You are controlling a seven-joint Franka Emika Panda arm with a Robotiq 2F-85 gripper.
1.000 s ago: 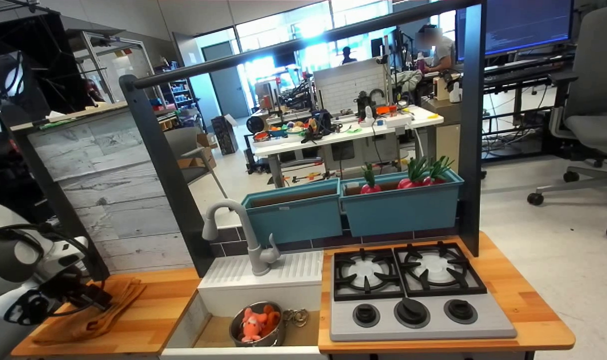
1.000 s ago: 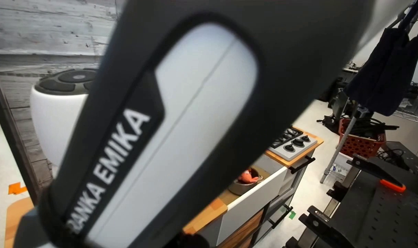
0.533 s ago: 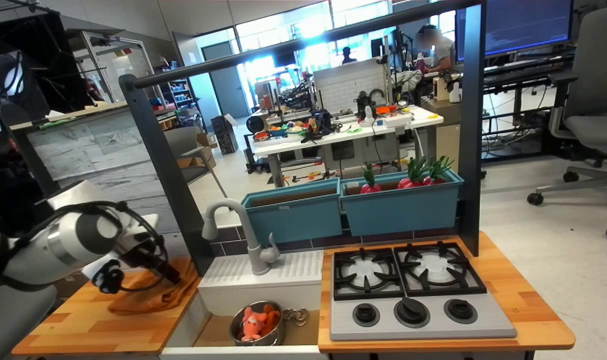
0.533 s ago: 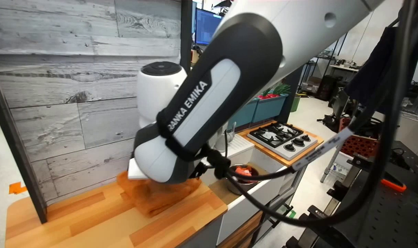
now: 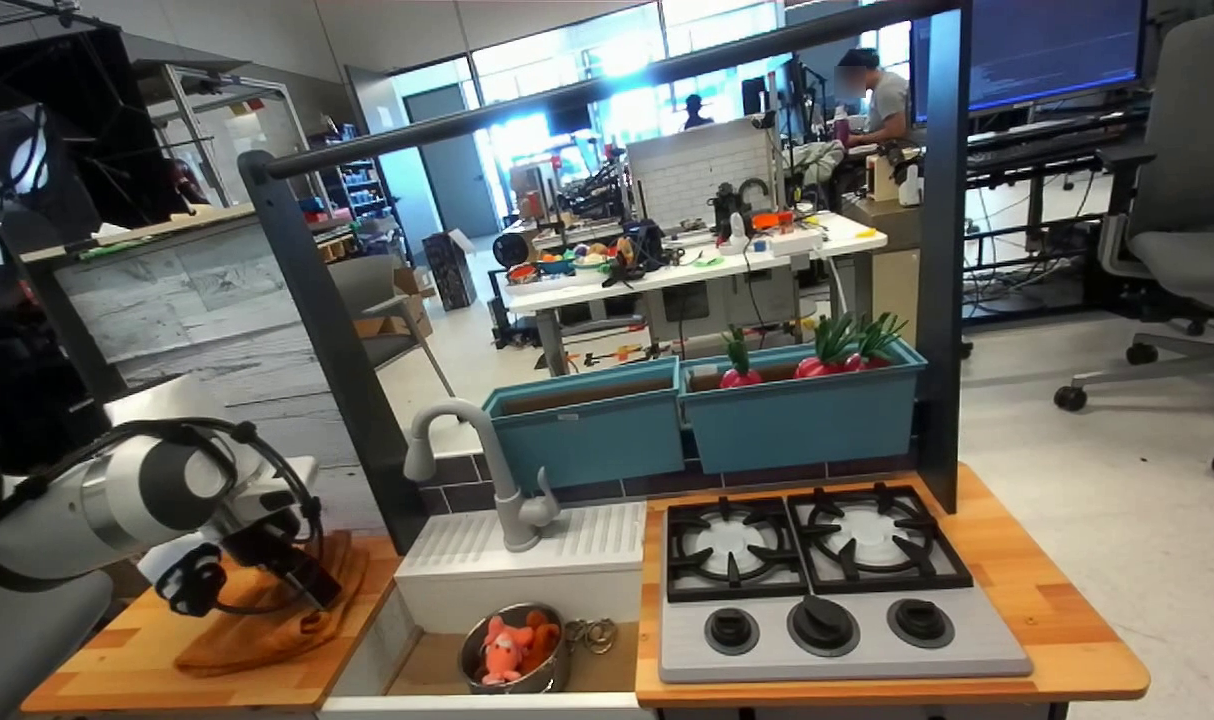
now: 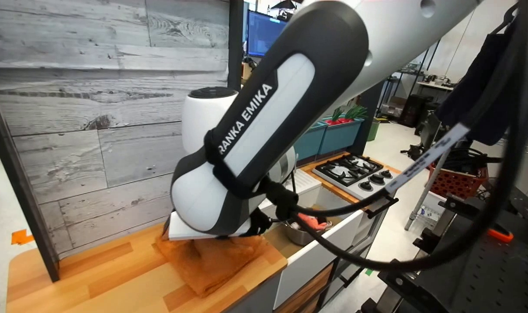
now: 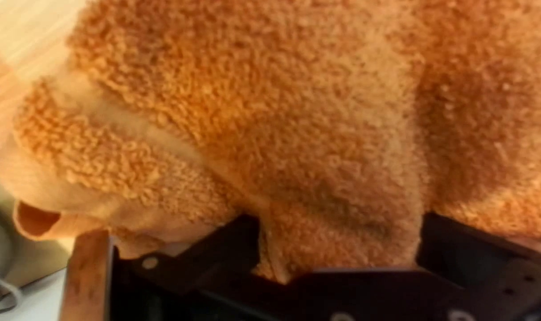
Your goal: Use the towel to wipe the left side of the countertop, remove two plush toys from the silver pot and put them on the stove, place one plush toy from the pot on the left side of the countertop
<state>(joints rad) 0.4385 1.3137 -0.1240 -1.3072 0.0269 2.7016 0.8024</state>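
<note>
1. The claw [image 7: 339, 220] stands spread wide, with a hump of the towel [image 7: 261, 102] bulging up between the jaws and touching both; it looks pressed on rather than clamped.
2. The towel lies folded on the counter [image 6: 116, 278], near the edge that borders the sink [image 5: 587, 593]; wiping seems to be the step in hand.
3. With no firm squeeze, a quick sweep or too light a push could let the claw skate off and leave the cloth behind.
4. Carried too far, a stroke could drag it over the edge, into the sink where the silver pot [image 5: 555, 673] stands.
5. A black cable [image 6: 525, 100] hangs in a loose loop and might snag on wide swings.
6. Thick, curly pile covers the towel, crossed by a smooth flat band; its soft layers will probably slide and bunch under pressure.
7. The counter is wood in pale and orange-brown strips, likely offering little drag.
8. The pot is round, shiny metal; a coral plush toy [image 5: 505, 648] and a darker orange toy [image 5: 541, 640] nestle together inside, so pulling one may lift both. A third toy cannot be made out.
9. On the stove [image 5: 977, 652], open black grates [image 5: 804, 555] could leave a soft toy perched askew.
</note>
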